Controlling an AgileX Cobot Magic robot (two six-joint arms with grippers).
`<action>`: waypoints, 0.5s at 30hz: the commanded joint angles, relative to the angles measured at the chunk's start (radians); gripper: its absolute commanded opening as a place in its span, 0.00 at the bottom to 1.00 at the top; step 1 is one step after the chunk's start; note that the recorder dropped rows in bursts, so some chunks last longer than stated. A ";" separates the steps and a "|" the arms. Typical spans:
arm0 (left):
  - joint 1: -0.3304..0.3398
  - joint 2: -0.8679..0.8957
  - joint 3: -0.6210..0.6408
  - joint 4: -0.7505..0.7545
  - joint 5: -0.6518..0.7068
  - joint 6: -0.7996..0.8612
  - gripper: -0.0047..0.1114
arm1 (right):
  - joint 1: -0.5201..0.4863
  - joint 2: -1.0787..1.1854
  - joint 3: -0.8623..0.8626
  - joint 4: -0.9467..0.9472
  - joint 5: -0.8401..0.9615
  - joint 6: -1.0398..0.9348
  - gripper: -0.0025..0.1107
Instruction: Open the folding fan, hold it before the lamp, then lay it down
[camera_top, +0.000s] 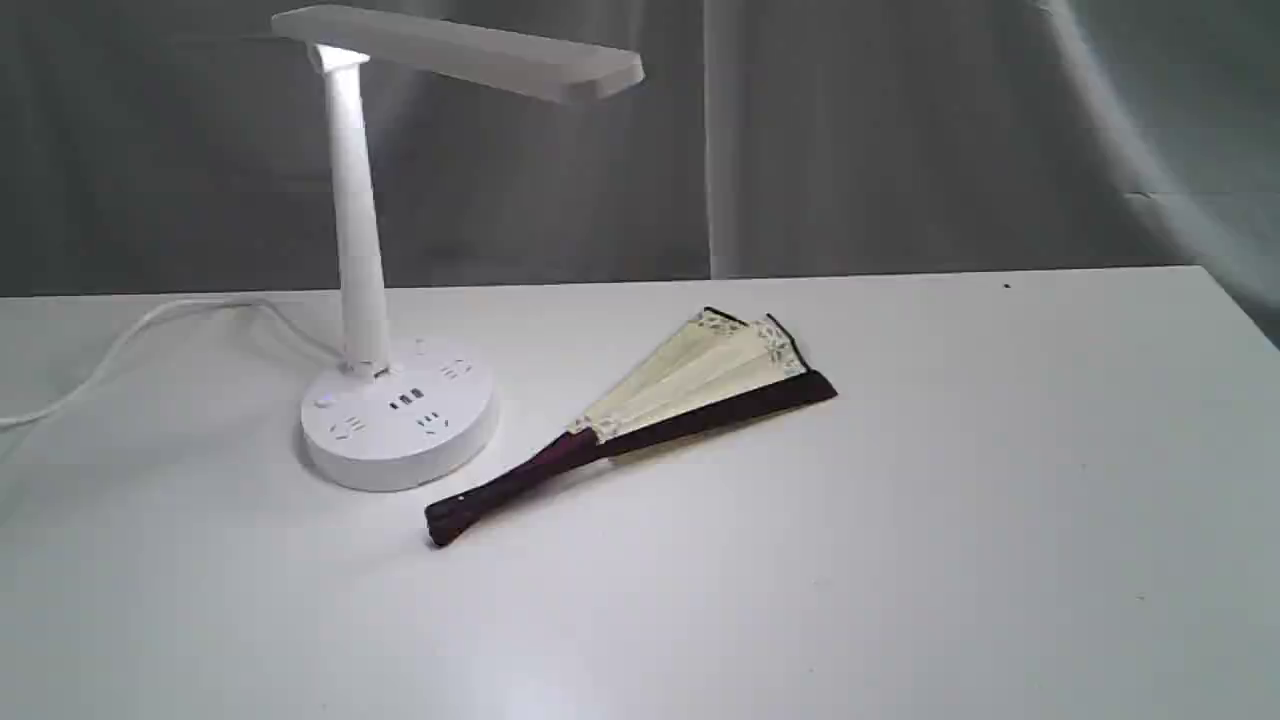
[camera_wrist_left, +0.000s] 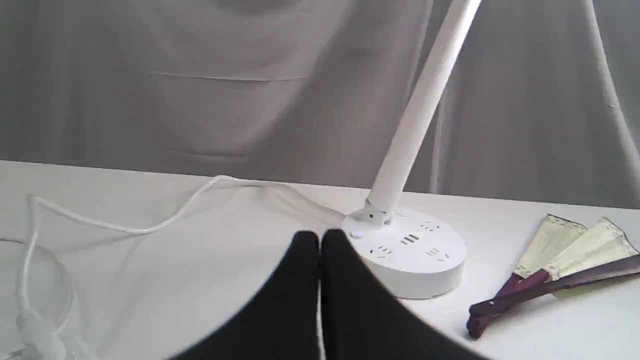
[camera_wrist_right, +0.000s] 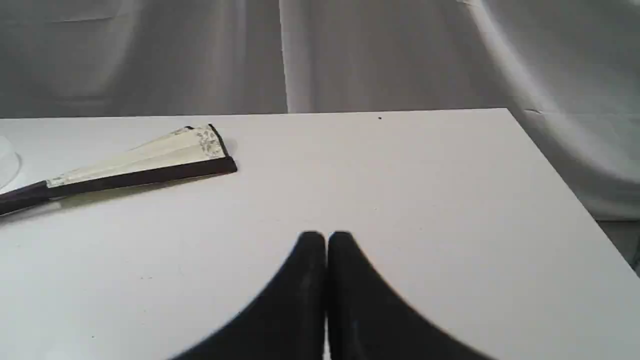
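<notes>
The folding fan (camera_top: 690, 385) is seen barely spread on the bench (camera_top: 1000, 520), mid-frame, just beside the lamp (camera_top: 357, 250) base. The left pincer (camera_wrist_left: 319, 239) and right pincer (camera_wrist_right: 326, 238) are pressed closed, empty. They should be widened, then one guard taken by each.

The lamp (camera_wrist_left: 415, 260) is standing on the table (camera_top: 1000, 500) well ahead of the left gripper (camera_wrist_left: 319, 240), a little to the right, its cord (camera_wrist_left: 131, 230) trailing across the table on the side away from the right gripper (camera_wrist_right: 326, 239). The folding fan (camera_top: 680, 390) is lying flat on the table on the lamp's other side, its pivot end near the base without touching. It is lying well ahead of the right gripper, off toward the left gripper's side.
</notes>
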 joint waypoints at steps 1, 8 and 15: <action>0.000 -0.003 0.005 0.002 -0.001 -0.006 0.04 | 0.003 -0.005 0.003 -0.007 0.000 -0.001 0.02; 0.000 -0.003 0.005 -0.036 -0.001 -0.013 0.04 | 0.003 -0.005 0.003 -0.007 -0.090 -0.001 0.02; 0.000 -0.003 0.005 -0.036 -0.071 -0.035 0.04 | 0.003 -0.005 0.003 -0.007 -0.090 -0.001 0.02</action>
